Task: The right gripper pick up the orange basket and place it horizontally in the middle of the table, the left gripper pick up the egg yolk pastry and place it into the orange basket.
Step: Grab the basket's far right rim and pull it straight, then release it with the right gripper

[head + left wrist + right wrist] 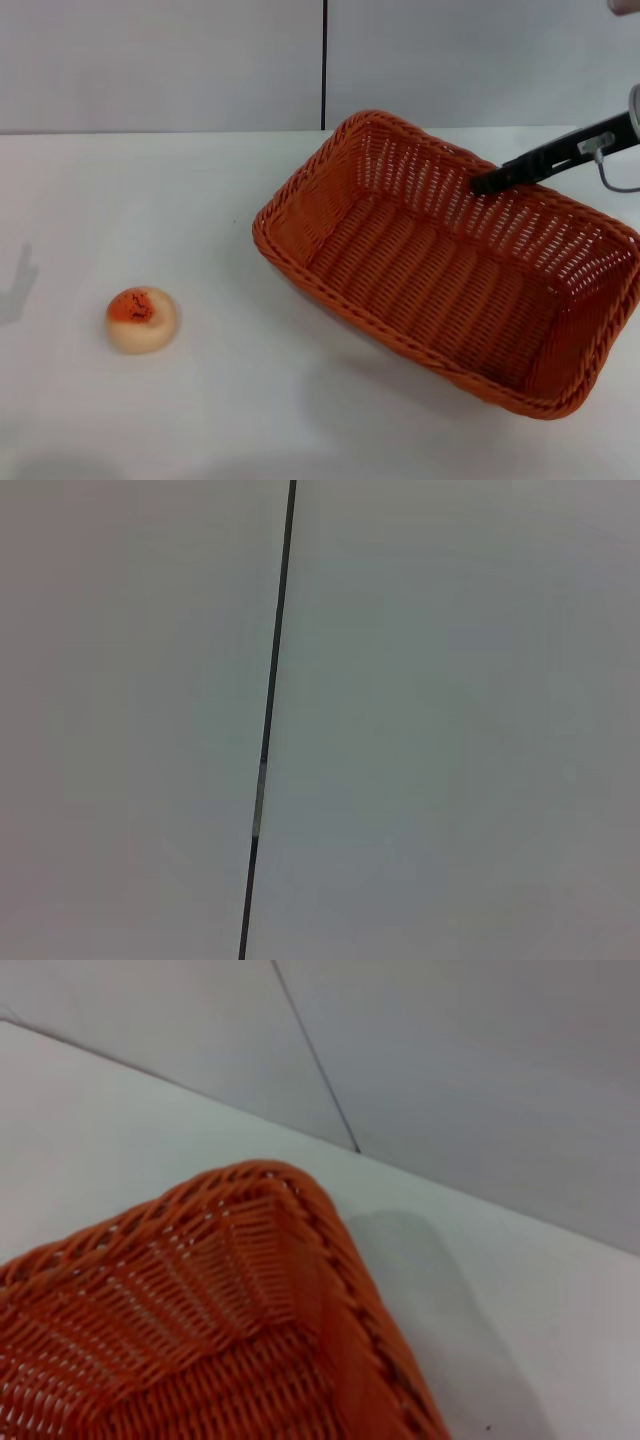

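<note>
The orange basket [430,290] lies diagonally on the right half of the white table [200,200], and a faint shadow falls on the table beside its near side. My right gripper [485,183] reaches in from the right edge over the far rim. One black finger lies against the inside of the far wall, and the other finger is hidden behind it. The right wrist view shows one basket corner [200,1310] close up. The egg yolk pastry [141,318] sits alone at the left front. The left gripper is out of view.
A grey wall with a dark vertical seam [324,65] stands behind the table; the left wrist view shows only this seam [270,720]. A small arm shadow [18,285] falls at the table's left edge.
</note>
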Motion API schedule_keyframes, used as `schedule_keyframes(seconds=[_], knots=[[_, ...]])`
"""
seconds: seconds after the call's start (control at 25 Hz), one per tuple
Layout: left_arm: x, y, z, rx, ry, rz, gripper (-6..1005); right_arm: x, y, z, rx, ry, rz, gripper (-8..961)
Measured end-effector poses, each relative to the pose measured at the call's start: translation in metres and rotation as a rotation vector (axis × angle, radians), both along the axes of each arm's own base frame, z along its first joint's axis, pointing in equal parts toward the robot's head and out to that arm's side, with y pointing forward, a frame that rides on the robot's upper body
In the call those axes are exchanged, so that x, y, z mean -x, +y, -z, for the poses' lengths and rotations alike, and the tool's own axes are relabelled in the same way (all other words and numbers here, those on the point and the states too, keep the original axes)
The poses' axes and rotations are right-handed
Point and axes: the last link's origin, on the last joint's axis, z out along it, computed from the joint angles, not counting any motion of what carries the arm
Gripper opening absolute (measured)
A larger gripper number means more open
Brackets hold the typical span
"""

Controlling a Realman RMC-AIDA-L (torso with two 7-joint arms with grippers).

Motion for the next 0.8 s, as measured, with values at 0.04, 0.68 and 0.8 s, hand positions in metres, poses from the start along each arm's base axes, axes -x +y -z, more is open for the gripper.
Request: schedule_keyframes(seconds=[0.04,0.68,0.8], knots=[[0.000,0.000,0.000,0.000,-0.001,0.000,806,0.000,-0.001,0.002,0.006,0.004,0.000,806],[0.000,-0.003,0.001,0.000,-0.005,-0.002,806,0.002,-0.002,0.010,-0.001,0.000,-0.029,393],[0.000,-0.003,0.001,0.000,-0.005,-0.002,806,0.008,-0.001,0.009,0.014,0.000,-0.062,304]])
